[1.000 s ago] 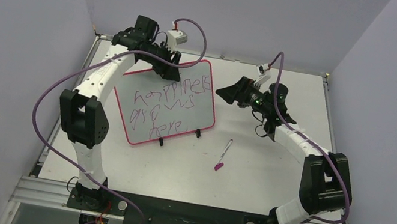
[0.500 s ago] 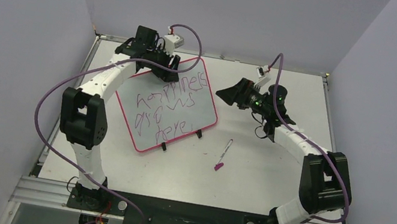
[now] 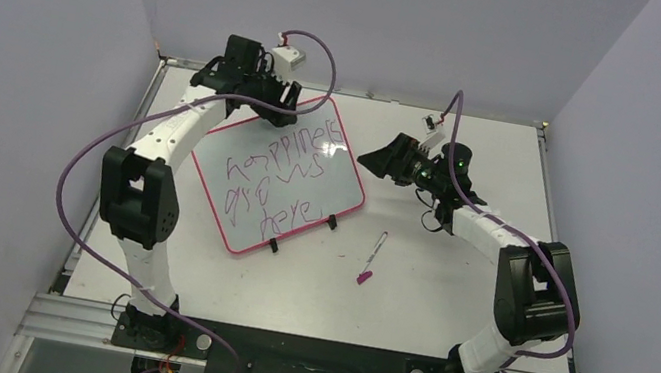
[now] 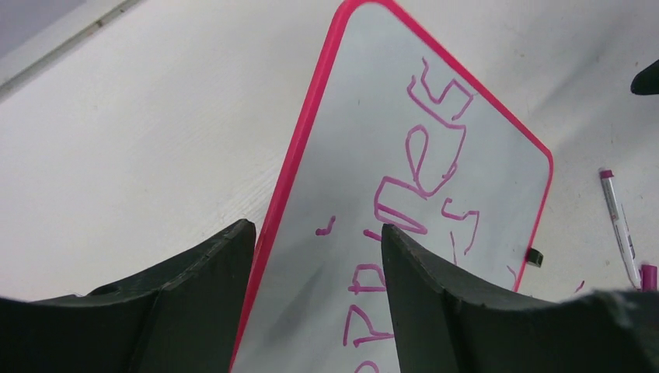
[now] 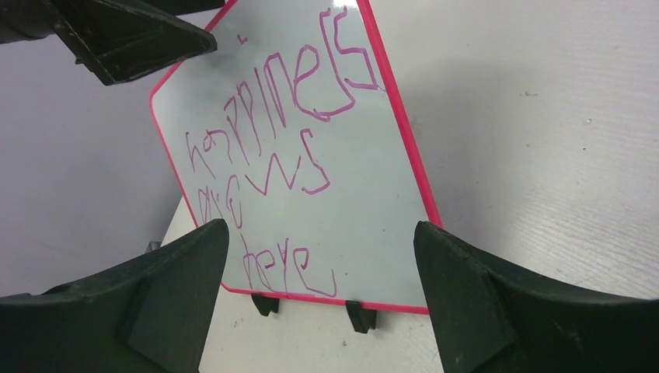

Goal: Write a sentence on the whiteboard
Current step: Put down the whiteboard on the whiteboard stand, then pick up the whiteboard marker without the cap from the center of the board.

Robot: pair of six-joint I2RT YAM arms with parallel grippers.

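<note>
The whiteboard (image 3: 330, 197) lies slanted on the table at centre left, with a pink frame and two black clips (image 3: 332, 221) on its near edge. The sentence (image 3: 279, 178) in magenta reads "happiness grows here". My left gripper (image 3: 274, 104) is open at the board's far corner. In the left wrist view its gripper (image 4: 315, 229) straddles the pink edge of the whiteboard (image 4: 350, 116), above the sentence (image 4: 423, 155). My right gripper (image 3: 373, 161) is open and empty to the right of the board. In its view the gripper (image 5: 320, 225) frames the whiteboard (image 5: 373, 217) and the sentence (image 5: 272, 132).
A marker pen (image 3: 374, 253) with a magenta end lies on the table right of the board's near corner; it also shows in the left wrist view (image 4: 618, 221). Grey walls enclose the table on three sides. The left gripper's fingers (image 5: 148, 43) show in the right wrist view.
The whiteboard's near corner swung right and toward me, then stopped. The left gripper shifted slightly at the far corner. The right gripper stayed almost still.
</note>
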